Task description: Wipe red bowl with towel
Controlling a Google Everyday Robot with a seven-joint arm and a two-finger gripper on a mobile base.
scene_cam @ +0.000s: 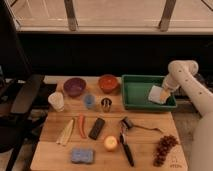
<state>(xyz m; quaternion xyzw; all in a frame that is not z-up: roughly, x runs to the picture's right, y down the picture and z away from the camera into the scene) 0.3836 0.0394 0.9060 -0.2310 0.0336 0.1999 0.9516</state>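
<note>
The red bowl (107,82) sits upright at the back of the wooden table, to the right of the purple bowl (74,86). The towel (158,94) is a pale square of cloth inside the green tray (135,92), at its right end. My gripper (165,90) is at the end of the white arm, down in the tray's right side, right at the towel. The bowl is well to the left of the gripper, beyond the tray's left wall.
On the table: a white cup (56,100), a blue cup (89,101), a metal cup (106,104), a carrot (81,126), a black remote (97,128), a blue sponge (82,155), an orange fruit (110,143), tongs (126,142), grapes (164,148). A black chair (20,100) stands at left.
</note>
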